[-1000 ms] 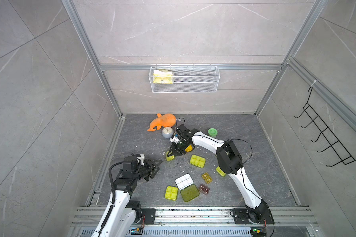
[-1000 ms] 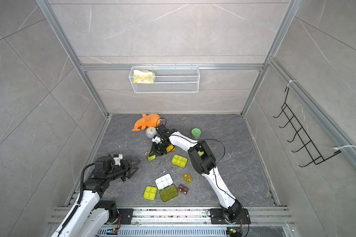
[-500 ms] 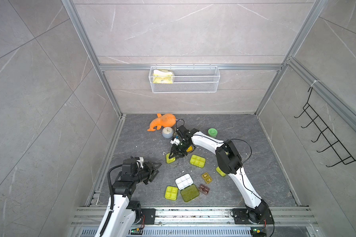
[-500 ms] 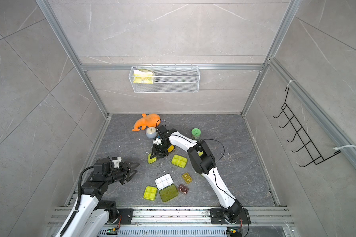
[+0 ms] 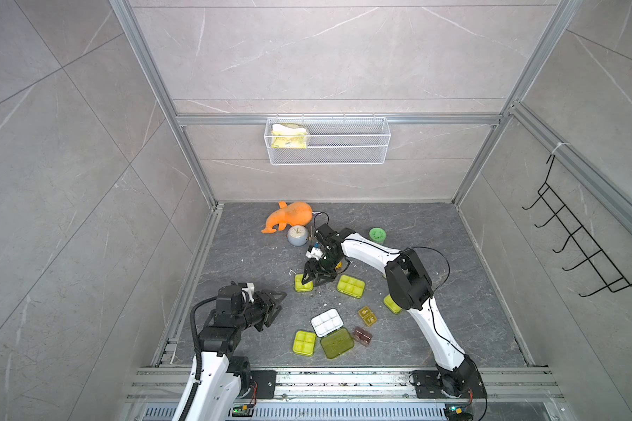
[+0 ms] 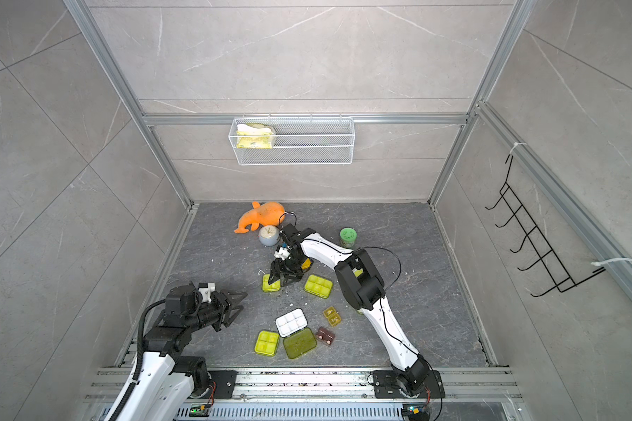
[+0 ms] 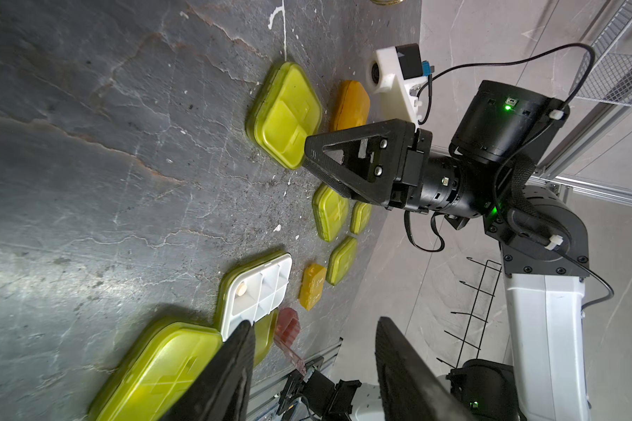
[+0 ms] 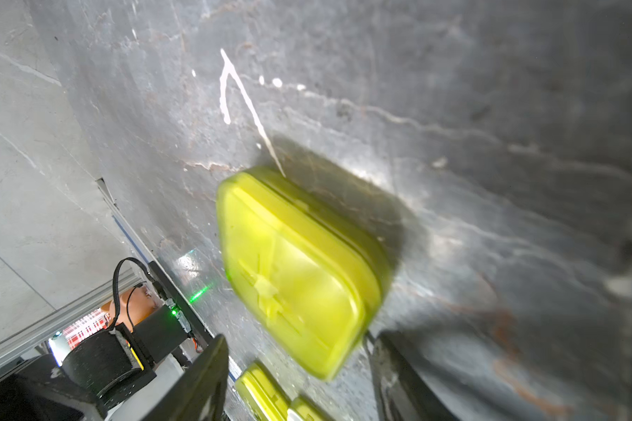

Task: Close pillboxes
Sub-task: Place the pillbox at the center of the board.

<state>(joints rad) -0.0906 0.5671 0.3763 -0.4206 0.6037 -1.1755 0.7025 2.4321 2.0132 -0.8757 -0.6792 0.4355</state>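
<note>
1. In both top views the right claw [image 5: 317, 280] hangs low over a small pillbox [image 5: 303, 283] near the middle of the worktop [image 5: 453, 255]. Its fingers are spread and point down, one of them over the yellow-green lid. That lid lies flat on its base, so the box looks shut. This pose seems meant for pushing a lid down, not for carrying.
2. Also in both top views, an open pillbox [image 6: 291, 322] lies nearer the robot's base, its green lid [image 6: 300, 342] swung out flat beside the white tray. It needs folding over at the hinge. A six-cell pillbox [image 6: 318, 286] just beside the right claw has its lid down. The left claw [image 6: 239, 304] hovers at the left side, spread and empty, aimed toward the open box. It probably sits back there to leave the right arm room.
3. In the left wrist view, the left claw's fingers [image 7: 230, 371] stand apart with nothing between them, and the open tray lies just beyond. Farther off, the right claw's tip sits at the edge of the small box's lid, with an orange pillbox [image 7: 349, 105] just behind.
4. The right wrist view is blurred. The small box rests on the worktop with its lid seated, and the claw's fingers stand wide on either side without squeezing it. I cannot tell whether one brushes its corner.
</note>
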